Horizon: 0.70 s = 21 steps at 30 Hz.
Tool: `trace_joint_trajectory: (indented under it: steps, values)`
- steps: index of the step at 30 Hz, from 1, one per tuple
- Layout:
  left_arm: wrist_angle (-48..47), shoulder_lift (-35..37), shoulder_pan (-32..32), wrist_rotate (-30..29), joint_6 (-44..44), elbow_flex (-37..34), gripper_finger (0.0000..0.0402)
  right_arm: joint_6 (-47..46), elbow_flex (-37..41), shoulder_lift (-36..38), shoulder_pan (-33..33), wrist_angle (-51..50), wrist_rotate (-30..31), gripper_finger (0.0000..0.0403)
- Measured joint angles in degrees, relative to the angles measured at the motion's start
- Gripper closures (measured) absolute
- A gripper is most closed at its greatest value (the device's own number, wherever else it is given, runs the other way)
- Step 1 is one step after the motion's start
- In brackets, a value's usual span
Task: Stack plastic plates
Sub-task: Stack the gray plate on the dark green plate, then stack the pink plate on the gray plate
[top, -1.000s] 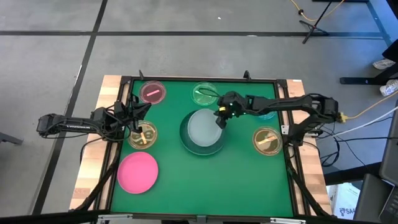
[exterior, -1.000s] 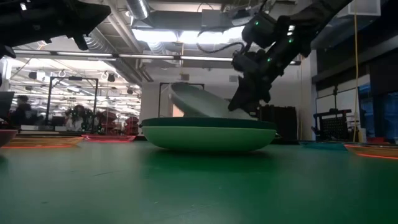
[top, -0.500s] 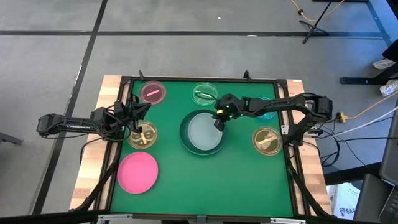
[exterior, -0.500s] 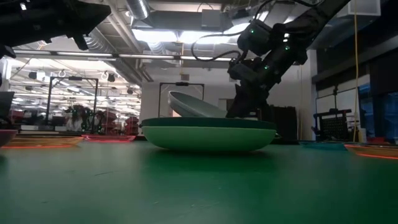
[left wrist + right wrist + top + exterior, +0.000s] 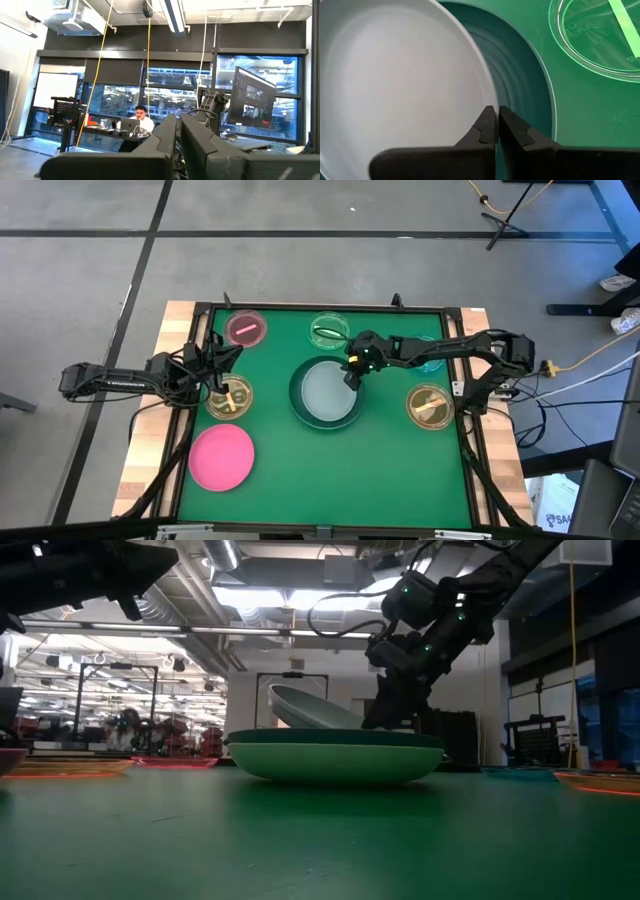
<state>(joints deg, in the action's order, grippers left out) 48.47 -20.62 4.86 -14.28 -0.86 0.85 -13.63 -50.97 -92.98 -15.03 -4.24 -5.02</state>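
Note:
A whitish plate (image 5: 322, 390) sits tilted inside a dark green plate (image 5: 297, 408) at the table's middle. In the low view the whitish plate's left part (image 5: 300, 703) stands above the green rim (image 5: 335, 737). My right gripper (image 5: 351, 376) is shut on the whitish plate at its right side. My left gripper (image 5: 222, 372) is shut, above an amber dish (image 5: 230, 399) near the table's left side. A pink plate (image 5: 222, 457) lies flat near the left front corner. My right gripper pinches the whitish plate's rim (image 5: 489, 102) on the plate's right side between its two fingers (image 5: 485, 125). It slants down from the table's right. The plate is tilted in the hold, its lower part hidden inside the dark green plate (image 5: 530, 85).
A pink dish (image 5: 246, 328) and a green dish (image 5: 328, 330) lie along the far edge. A blue dish (image 5: 432, 363) is partly under my right arm, and a second amber dish (image 5: 430, 406) lies at the right. Bare green mat shows at the front. A person sits in the room beyond (image 5: 140, 117).
My right gripper has come down and a little toward the table's left, still shut on the rim. The whitish plate has sunk lower into the dark green plate and tilts less. Over the last half second little has moved.

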Motion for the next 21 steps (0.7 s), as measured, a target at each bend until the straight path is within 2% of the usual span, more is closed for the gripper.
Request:
trace_joint_trajectory:
  steps: [9,16,21]
  values:
    - [0.0,0.0,0.0,0.0,0.0,0.0,0.0384,-0.5,0.1,-4.3,0.0,0.8,-0.6,0.0393]
    - [0.0,0.0,0.0,0.0,0.0,0.0,0.0384,0.3,0.1,-3.9,0.0,1.0,-0.6,0.0306]
    - [0.0,0.0,0.0,0.0,0.0,0.0,0.0384,2.8,-1.9,1.6,0.4,-4.4,-1.3,0.0262]
